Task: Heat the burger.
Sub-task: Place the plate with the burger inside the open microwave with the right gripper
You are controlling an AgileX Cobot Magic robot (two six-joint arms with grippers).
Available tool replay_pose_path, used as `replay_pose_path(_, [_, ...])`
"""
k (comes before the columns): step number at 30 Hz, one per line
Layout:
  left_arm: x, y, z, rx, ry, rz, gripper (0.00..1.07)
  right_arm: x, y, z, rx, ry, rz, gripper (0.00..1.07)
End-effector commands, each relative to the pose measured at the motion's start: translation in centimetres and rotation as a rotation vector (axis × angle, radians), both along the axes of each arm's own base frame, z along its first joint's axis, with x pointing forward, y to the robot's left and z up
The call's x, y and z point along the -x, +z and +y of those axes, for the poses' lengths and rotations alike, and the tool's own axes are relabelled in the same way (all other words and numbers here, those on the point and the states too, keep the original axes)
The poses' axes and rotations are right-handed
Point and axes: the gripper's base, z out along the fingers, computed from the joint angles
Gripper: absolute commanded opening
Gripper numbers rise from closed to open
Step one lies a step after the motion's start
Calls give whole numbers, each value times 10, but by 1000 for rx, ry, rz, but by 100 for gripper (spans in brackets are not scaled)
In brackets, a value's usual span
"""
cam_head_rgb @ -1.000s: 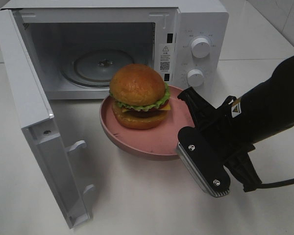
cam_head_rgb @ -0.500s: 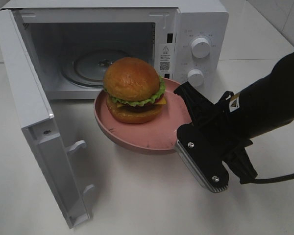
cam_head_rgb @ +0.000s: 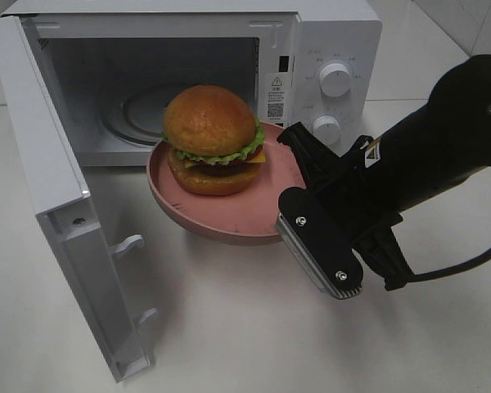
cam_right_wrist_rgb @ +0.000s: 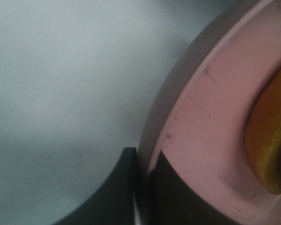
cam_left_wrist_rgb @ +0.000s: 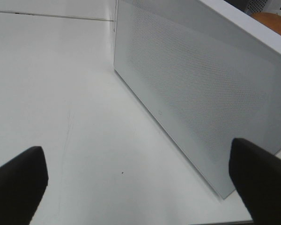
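The burger (cam_head_rgb: 211, 139), with a glossy brown bun, lettuce frill and cheese, rests on a round pink plate (cam_head_rgb: 229, 217). The plate is lifted off the table just in front of the open microwave (cam_head_rgb: 335, 41). My right gripper (cam_head_rgb: 297, 164) is shut on the plate's right rim. In the right wrist view, the right gripper (cam_right_wrist_rgb: 143, 161) pinches the rim of the plate (cam_right_wrist_rgb: 210, 140), and the edge of the burger (cam_right_wrist_rgb: 269, 140) shows beyond it. My left gripper (cam_left_wrist_rgb: 138, 187) is open and empty. It faces the outer side of the microwave door (cam_left_wrist_rgb: 201, 84).
The microwave door (cam_head_rgb: 57, 205) stands swung open on the left, reaching toward the table's front. A glass turntable (cam_head_rgb: 139, 106) lies inside the cavity. Two white knobs (cam_head_rgb: 335, 79) sit on the right-hand panel. A black cable (cam_head_rgb: 466, 262) trails from the right arm.
My right gripper has carried the plate with the burger leftward and up toward the microwave opening. The left gripper stays as it was.
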Motion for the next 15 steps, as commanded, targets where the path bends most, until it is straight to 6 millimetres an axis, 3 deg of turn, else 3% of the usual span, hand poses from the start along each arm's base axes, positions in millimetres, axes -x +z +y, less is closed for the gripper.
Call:
replay_pose_path(1, [3,0,0,5,-5,-22,98,-13,12,8,-43,-10,-64,0])
replay_pose_path(15, [3,0,0,6,-5,-22,98,-40,18,30,-40,2,-38,0])
